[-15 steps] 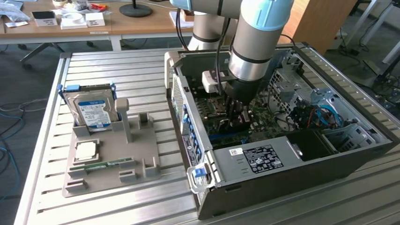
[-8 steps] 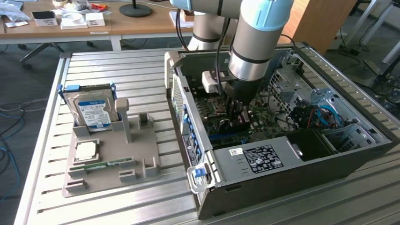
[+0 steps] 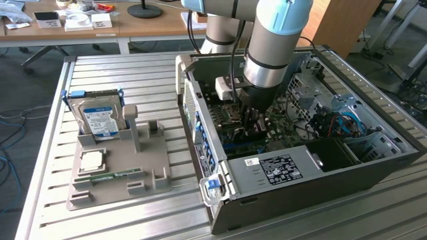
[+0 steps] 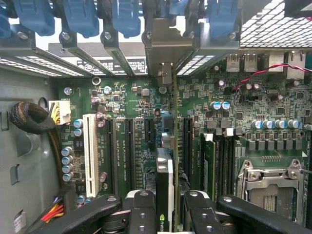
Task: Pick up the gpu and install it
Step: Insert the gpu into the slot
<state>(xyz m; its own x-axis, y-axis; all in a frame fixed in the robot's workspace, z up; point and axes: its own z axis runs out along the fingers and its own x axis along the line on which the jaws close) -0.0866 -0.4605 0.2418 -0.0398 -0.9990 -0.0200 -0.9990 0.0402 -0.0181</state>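
A silver hard drive (image 3: pixel 100 119) stands upright in a grey holder tray (image 3: pixel 120 172) on the slatted metal counter (image 3: pixel 120 75). A processor chip (image 3: pixel 91 160) and a green memory stick (image 3: pixel 113 176) lie in the tray.

Green motherboard (image 4: pixel 253 122), blue-white-labelled hard drive (image 3: pixel 100 117)

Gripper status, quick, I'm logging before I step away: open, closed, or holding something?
Gripper: closed on the thin black gpu card, held on edge above the green motherboard inside the computer case.
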